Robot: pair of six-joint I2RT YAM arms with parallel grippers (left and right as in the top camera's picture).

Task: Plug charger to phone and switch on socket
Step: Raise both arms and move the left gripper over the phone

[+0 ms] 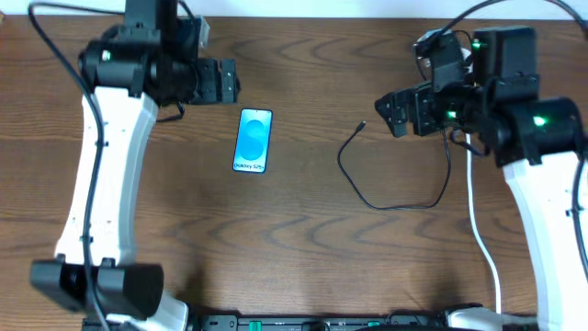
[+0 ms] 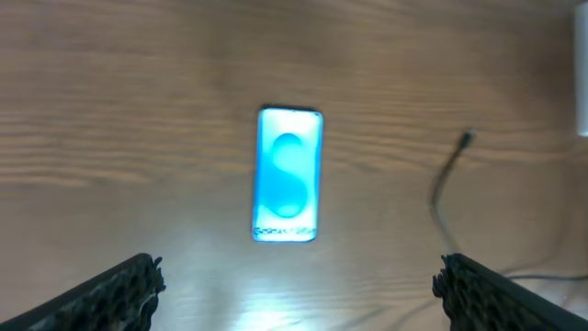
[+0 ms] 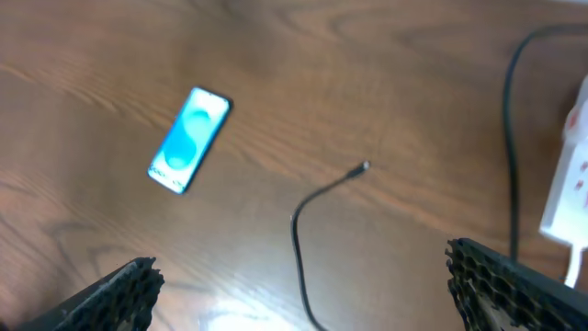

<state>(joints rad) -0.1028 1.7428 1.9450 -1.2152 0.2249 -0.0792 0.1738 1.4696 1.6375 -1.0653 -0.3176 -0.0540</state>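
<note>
A dark brown, wood-grained tabletop (image 1: 294,257) spans the whole scene; beyond its far edge runs a pale strip (image 1: 322,7).

from my station i count one phone (image 1: 254,141) on the one bench (image 1: 303,55). there is one charger (image 1: 395,204), a single black cable, with one connector tip (image 1: 361,126) showing. i see one socket (image 3: 571,184), only a sliver of it at the edge of the right wrist view, so i cannot count its switches. one white cord (image 1: 480,225) is visible. two arms are in view, the left arm (image 1: 110,165) and the right arm (image 1: 542,184). each carries one end effector, the left end effector (image 1: 230,81) and the right end effector (image 1: 388,115), so two in all. each has two fingers (image 2: 110,294), four altogether.
</note>
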